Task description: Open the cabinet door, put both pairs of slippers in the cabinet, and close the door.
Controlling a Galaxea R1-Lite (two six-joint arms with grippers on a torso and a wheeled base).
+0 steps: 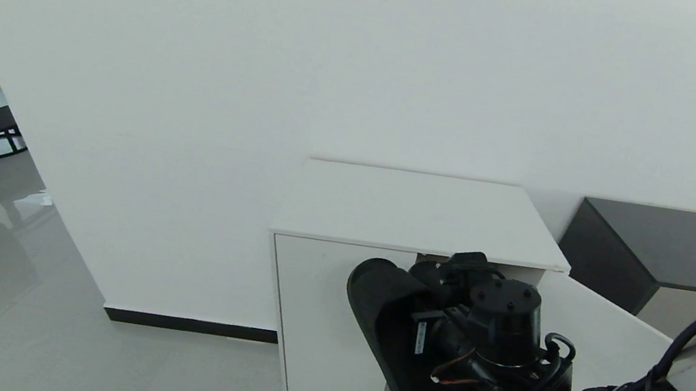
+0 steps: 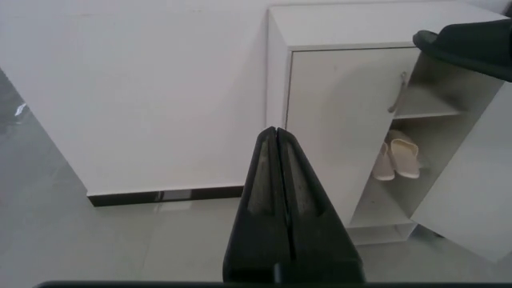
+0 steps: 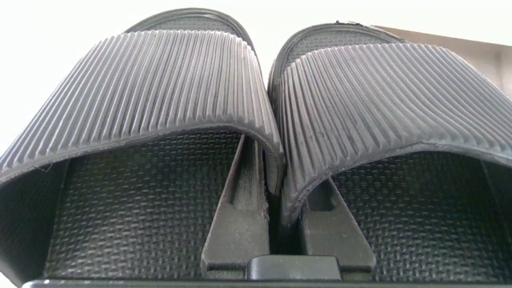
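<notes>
Inside the cabinet [image 2: 336,120] lie cream slippers [image 2: 398,156]; right pincer [image 3: 276,172] grips black slippers [image 3: 160,88]

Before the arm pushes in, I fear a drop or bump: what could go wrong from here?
1. The right gripper pinches the black slippers only by their touching inner edges; one could slip out.
2. The pair hangs partly before the closed left door, so a straight push may hit it.
3. Beige slippers already lie inside the cabinet; landing there could shove them.
</notes>
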